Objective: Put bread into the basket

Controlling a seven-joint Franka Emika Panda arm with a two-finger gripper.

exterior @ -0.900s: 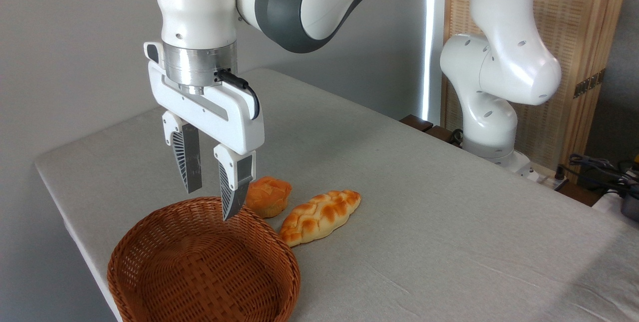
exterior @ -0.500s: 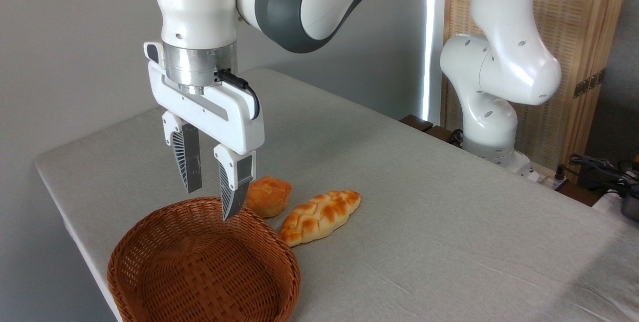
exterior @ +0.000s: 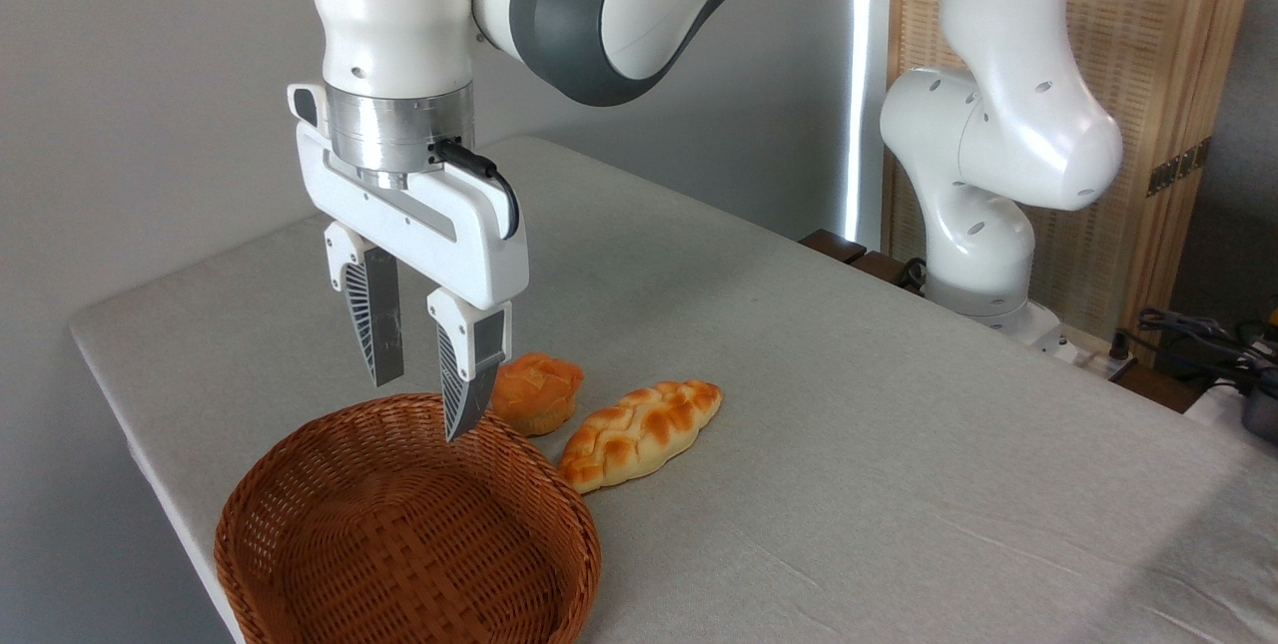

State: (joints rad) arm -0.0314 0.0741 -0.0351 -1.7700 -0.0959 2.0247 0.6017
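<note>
The bread point(exterior: 537, 391), a squat orange-golden bun with a lumpy top, rests on the grey table just past the far rim of the basket point(exterior: 300, 444). That basket is round, woven and reddish-brown, at the table's front left, with nothing inside. My gripper point(exterior: 421, 409) hangs pointing down over the basket's far rim, left of the bread. It is open and holds nothing. Its right finger point(exterior: 467, 384) overlaps the bun's left edge in the picture.
A longer braided golden loaf point(exterior: 639, 429) lies right of the bun, its near end close to the basket. The arm's white base point(exterior: 983, 255) stands at the table's far right edge. The table's left edge point(exterior: 140, 424) runs near the basket.
</note>
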